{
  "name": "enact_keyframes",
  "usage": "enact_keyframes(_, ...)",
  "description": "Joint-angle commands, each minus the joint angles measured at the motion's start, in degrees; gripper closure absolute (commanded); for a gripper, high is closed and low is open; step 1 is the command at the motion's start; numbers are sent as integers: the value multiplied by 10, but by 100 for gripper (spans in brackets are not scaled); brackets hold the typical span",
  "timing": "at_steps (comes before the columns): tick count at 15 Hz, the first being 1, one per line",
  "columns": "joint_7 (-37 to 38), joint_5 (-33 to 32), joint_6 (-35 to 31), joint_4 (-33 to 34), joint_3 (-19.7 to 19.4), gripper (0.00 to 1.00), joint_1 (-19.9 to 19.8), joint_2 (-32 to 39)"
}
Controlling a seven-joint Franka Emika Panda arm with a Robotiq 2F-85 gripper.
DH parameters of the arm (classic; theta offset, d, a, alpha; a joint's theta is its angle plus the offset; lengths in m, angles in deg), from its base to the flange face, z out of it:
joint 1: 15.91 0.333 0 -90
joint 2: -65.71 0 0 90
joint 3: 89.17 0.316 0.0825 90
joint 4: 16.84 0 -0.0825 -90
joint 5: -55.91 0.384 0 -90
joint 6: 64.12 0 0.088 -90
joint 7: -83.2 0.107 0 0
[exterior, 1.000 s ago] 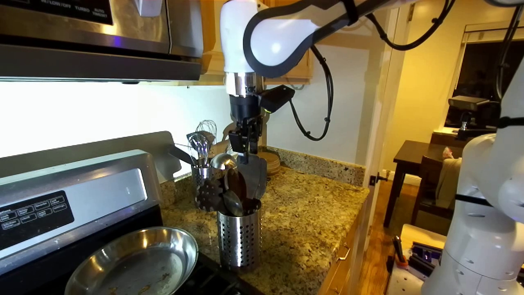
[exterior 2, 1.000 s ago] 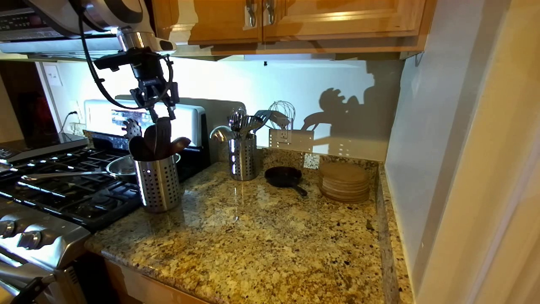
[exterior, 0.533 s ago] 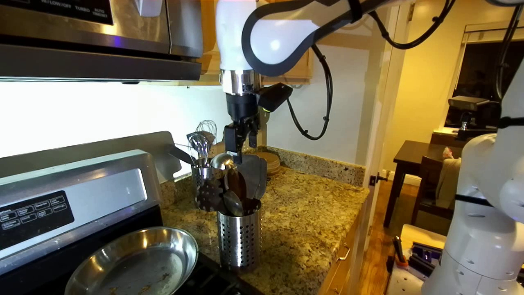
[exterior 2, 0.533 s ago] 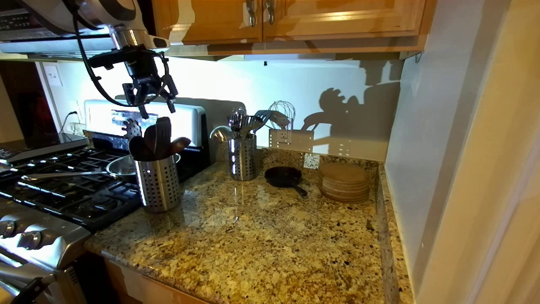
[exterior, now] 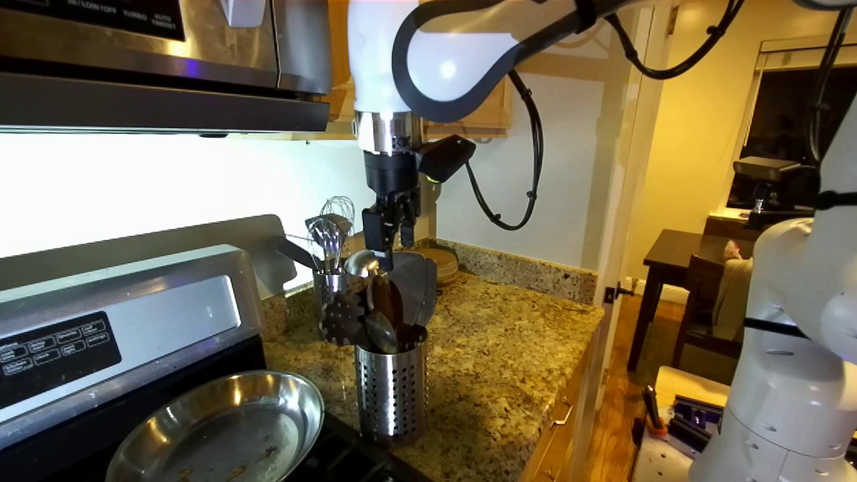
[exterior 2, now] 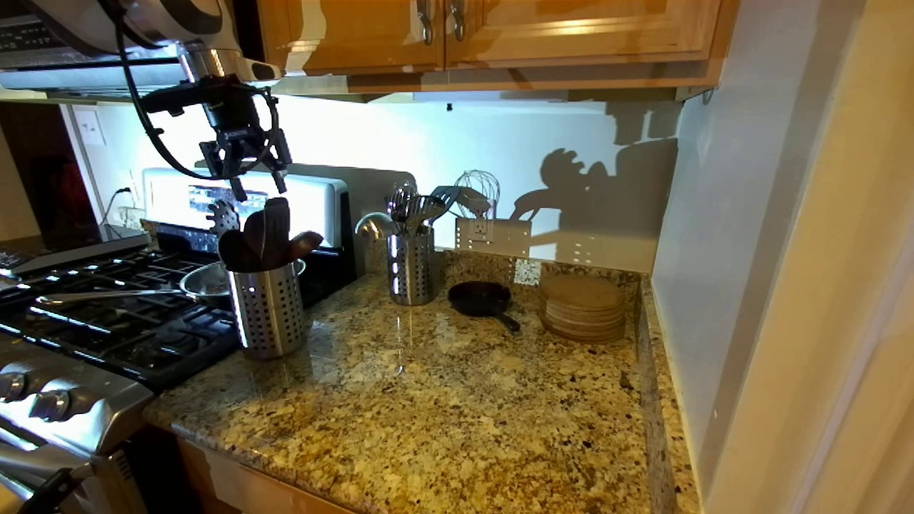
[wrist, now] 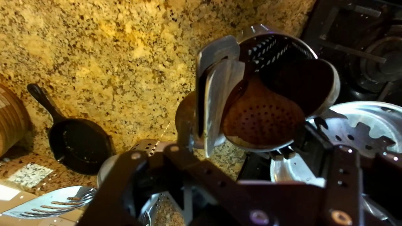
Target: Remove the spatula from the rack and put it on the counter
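The rack [exterior 2: 268, 314], a perforated steel cup, stands upright at the stove side of the granite counter [exterior 2: 428, 400]; it also shows in an exterior view [exterior: 392, 395]. The spatula [exterior 2: 276, 225] stands in it among dark spoons, its flat head up. In the wrist view two flat upright heads show close together, the nearer one [wrist: 215, 106] lit along its edge; I cannot tell which is the spatula. My gripper [exterior 2: 259, 191] is open and empty, pointing down just above the utensils. In the wrist view its fingers [wrist: 249, 136] are blurred and wide apart, over the heads and a perforated spoon [wrist: 263, 122].
A second steel holder [exterior 2: 410, 268] with whisks and metal utensils stands behind. A small black skillet [exterior 2: 480, 298] and a stack of round wooden boards [exterior 2: 583, 308] are farther along the counter. A steel pan [exterior: 221, 428] sits on the stove. The microwave [exterior: 167, 100] overhangs the stove.
My gripper has moved left in both exterior views and its fingers stand somewhat wider apart. It rose slightly clear of the utensil heads. The utensils and rack have not visibly moved.
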State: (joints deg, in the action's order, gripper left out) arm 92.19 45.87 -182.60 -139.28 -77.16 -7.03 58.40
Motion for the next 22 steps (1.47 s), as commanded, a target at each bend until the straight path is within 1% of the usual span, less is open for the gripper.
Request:
enact_keyframes(1, -3, 13, -5, -15, -5, 15, 2, -13)
enact_keyframes(16, -13, 43, -3, -19, -7, 17, 4, -6)
enact_keyframes(22, -18, 46, 0, -15, -3, 17, 8, -3)
